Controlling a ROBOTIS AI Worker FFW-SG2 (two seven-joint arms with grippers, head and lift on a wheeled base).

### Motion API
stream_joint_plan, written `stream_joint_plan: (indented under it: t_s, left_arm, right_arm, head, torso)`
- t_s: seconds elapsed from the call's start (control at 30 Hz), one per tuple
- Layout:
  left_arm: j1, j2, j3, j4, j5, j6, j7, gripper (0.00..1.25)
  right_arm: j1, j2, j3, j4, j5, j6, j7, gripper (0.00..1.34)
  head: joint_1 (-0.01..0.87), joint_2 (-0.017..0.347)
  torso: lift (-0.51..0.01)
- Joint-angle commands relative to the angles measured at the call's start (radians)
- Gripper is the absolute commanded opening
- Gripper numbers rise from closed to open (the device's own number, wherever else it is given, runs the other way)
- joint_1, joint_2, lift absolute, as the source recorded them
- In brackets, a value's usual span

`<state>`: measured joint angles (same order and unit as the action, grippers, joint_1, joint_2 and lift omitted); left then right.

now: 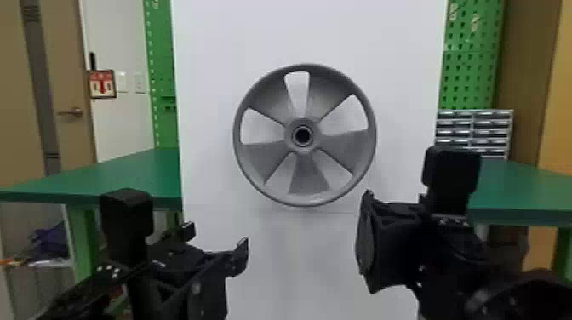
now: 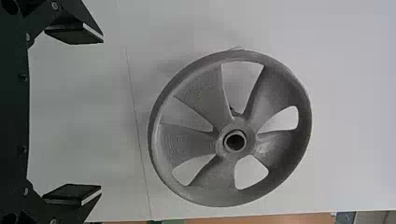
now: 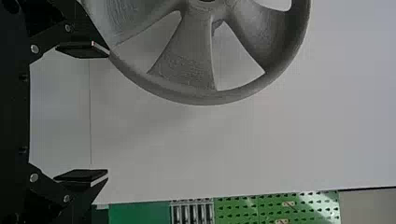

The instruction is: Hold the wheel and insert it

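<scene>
Wheel (image 1: 308, 178) of grey spoked plastic appears inserted at flat white panel (image 1: 213, 42); only withdrawal seems left. Black two-fingered left gripper: wide open, empty; right gripper: part open, empty.

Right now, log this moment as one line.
Grey round five-spoked wheel: before upright white board, ungripped | black two-fingered left gripper: open, empty | black two-fingered right gripper: part open, empty, near wheel

Head view, one: is looking forward and down, from farther back, at the wheel (image 1: 310, 178) and white panel (image 1: 208, 85). Wrist views, two: are facing the panel sideways-turned, nearer, sharing the wheel.
</scene>
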<state>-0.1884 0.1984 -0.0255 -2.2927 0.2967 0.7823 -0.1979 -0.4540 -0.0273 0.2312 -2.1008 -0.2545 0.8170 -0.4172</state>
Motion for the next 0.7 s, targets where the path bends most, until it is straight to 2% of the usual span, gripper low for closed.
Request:
stream_joint_plan:
  t_s: [0.0, 0.33, 0.67]
  left_arm:
    - [0.000, -0.002, 0.001, -0.001, -0.001, 0.000, 0.000, 1.10]
    - [0.001, -0.005, 0.007, -0.002, -0.004, -0.002, 0.000, 1.10]
    - [0.004, -0.008, 0.012, -0.002, -0.013, -0.003, 0.000, 1.10]
  right_arm:
    - [0.044, -0.014, 0.008, -0.016, 0.006, -0.021, 0.000, 0.98]
    - [0.124, -0.026, 0.031, -0.018, 0.024, -0.084, 0.000, 0.98]
    - [0.238, -0.042, 0.019, -0.013, 0.044, -0.200, 0.000, 0.98]
  head:
    - [0.179, 0.101]
    - [0.179, 0.101]
    - [0.179, 0.101]
  torso:
    - [-0.493]
    - [-0.493]
    - [-0.493]
